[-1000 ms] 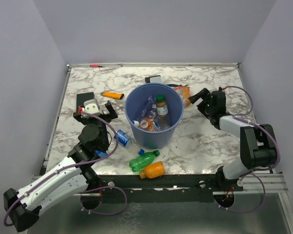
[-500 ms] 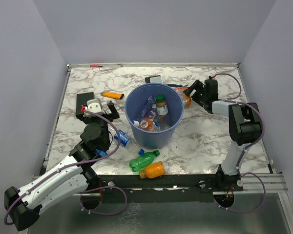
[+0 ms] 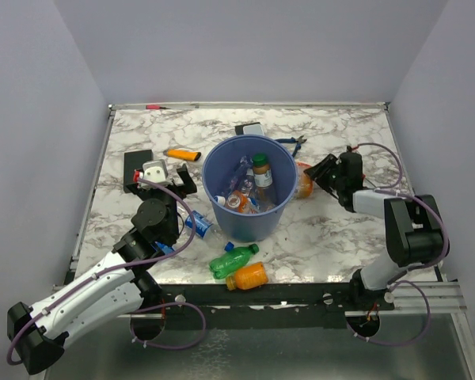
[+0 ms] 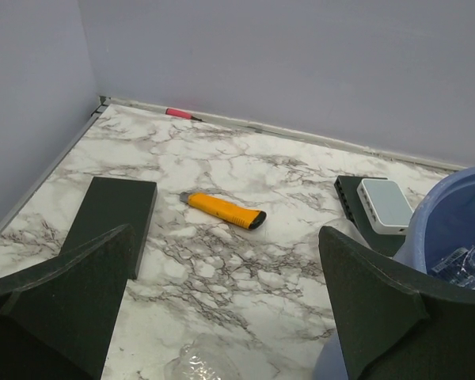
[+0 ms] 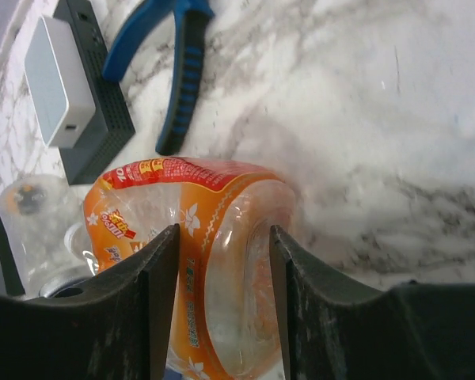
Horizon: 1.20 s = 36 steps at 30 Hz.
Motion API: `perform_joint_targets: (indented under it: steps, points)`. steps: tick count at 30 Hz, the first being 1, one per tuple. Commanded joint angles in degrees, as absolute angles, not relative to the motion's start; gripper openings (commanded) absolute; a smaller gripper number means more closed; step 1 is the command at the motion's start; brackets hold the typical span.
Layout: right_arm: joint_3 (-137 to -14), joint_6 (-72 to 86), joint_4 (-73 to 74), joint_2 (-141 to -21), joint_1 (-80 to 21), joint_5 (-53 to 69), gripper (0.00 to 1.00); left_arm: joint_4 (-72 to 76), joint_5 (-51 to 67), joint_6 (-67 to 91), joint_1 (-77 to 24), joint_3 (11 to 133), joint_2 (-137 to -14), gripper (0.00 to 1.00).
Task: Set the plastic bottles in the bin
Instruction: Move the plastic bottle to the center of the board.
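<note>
The orange bottle (image 5: 222, 261), lower centre of the right wrist view, carries yellow lettering on a red band (image 5: 182, 169), too blurred and skewed to read. Nothing else shows legible text.

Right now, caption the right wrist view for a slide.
Right end effector grips the orange-labelled bottle lying on the marble table, blue pliers beyond.

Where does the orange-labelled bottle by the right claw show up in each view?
Top external: orange-labelled bottle just right of the bin.
Left wrist: not in it.
Right wrist: centre, inside the right claw.
Shared landmark: the white box on the black block behind the bin.
</note>
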State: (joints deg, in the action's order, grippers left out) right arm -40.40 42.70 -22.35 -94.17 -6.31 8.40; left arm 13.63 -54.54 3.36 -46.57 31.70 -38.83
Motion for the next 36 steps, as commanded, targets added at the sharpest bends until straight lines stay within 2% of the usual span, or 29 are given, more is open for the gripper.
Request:
perform_joint_targets:
  steps: [1, 4, 9, 13, 16, 20, 25, 29, 32, 36]
  points:
    - [-33.30, 45.50, -21.09, -87.55, -7.30, 9.66, 0.48, 12.93, -52.68, 4.87, -46.41, 32.29, -38.42, 0.99]
    - [-29.15, 46.64, -20.03, -81.39, -8.28, 9.70, 0.50, 12.69, -52.43, 5.31, -46.41, 32.43, -38.62, 0.99]
    - [-30.56, 44.99, -11.34, -71.86, -8.44, 2.82, 0.79, 12.44, -51.79, 5.90, -46.41, 32.60, -39.08, 0.99]
    - [-36.04, 42.19, -7.31, -70.67, -8.20, -3.80, 0.87, 12.00, -51.91, 6.09, -46.41, 32.78, -38.85, 0.99]
    - [-40.10, 41.48, -8.34, -73.70, -7.90, -5.24, 0.88, 12.05, -52.36, 5.85, -46.43, 32.62, -38.49, 0.99]
    - [-46.91, 39.22, -11.81, -81.48, -7.59, -5.33, 0.82, 12.10, -52.34, 5.93, -46.48, 32.41, -38.20, 0.99]
    - [-54.03, 36.48, -16.92, -92.82, -7.38, -0.63, 0.74, 12.05, -52.30, 5.88, -46.71, 32.44, -38.85, 0.99]
    - [-60.92, 35.03, -12.93, -101.73, -7.38, 4.32, 0.70, 11.86, -52.45, 5.71, -46.90, 32.49, -39.05, 0.99]
    - [-60.62, 34.76, -11.94, -103.48, -7.39, 7.45, 0.68, 11.75, -52.71, 5.32, -47.02, 32.58, -39.26, 0.99]
    - [-53.01, 35.54, -13.82, -100.46, -7.47, 11.48, 0.69, 11.78, -52.43, 5.47, -47.07, 32.60, -39.19, 0.99]
